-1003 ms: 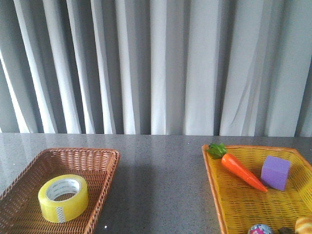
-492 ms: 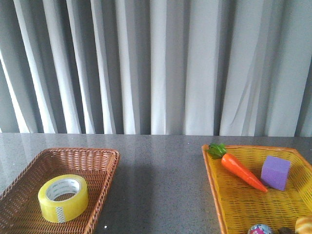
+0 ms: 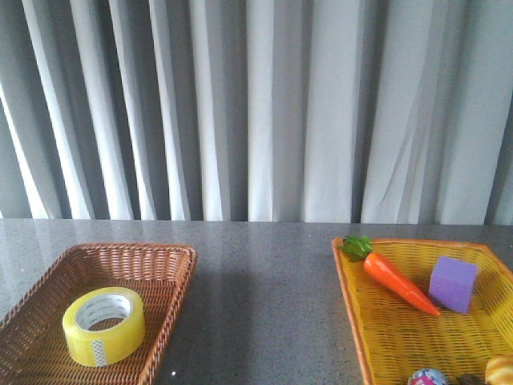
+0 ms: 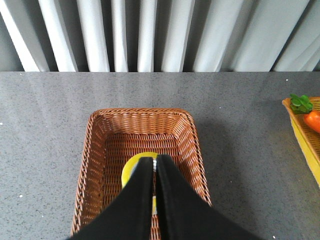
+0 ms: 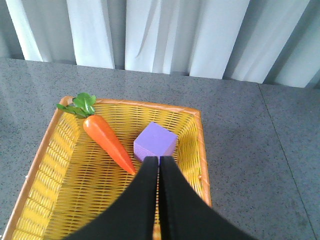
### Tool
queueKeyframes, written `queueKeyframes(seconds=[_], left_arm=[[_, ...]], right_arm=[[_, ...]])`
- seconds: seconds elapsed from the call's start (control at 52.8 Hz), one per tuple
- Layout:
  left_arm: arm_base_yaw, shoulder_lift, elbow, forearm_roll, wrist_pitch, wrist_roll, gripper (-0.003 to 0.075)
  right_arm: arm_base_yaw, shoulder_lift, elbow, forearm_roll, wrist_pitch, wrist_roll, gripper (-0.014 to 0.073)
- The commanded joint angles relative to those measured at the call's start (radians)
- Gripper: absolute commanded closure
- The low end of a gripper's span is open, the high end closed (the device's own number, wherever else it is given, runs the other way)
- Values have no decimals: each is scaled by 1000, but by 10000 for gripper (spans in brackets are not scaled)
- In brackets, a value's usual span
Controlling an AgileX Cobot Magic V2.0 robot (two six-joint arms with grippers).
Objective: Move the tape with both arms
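Observation:
The yellow tape roll lies flat in the brown wicker basket at the front left. In the left wrist view the roll is mostly hidden behind my left gripper, which is shut, empty and held above it. My right gripper is shut and empty, held above the yellow basket, its tips in line with the purple cube. Neither arm shows in the front view.
The yellow basket at the front right holds a toy carrot, the purple cube and small items at its near edge. Grey tabletop lies between the two baskets. A grey curtain hangs behind the table.

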Motion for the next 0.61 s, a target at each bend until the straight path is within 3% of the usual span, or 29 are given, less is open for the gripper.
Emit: queueKeyframes(seconds=[0.0, 0.132, 0.36, 0.587], left_arm=[[-2, -139, 88, 36, -175, 6, 727], [-2, -344, 407, 54, -449, 33, 727], [-2, -733, 1120, 58, -938, 50, 727], [1, -1067, 1648, 67, -1186, 52, 727]], right_arm=[[-6, -20, -24, -11, -69, 1, 601], [-6, -19, -24, -11, -70, 1, 601], [-6, -19, -24, -11, -69, 1, 601], [-6, -19, -24, -11, -69, 1, 601]])
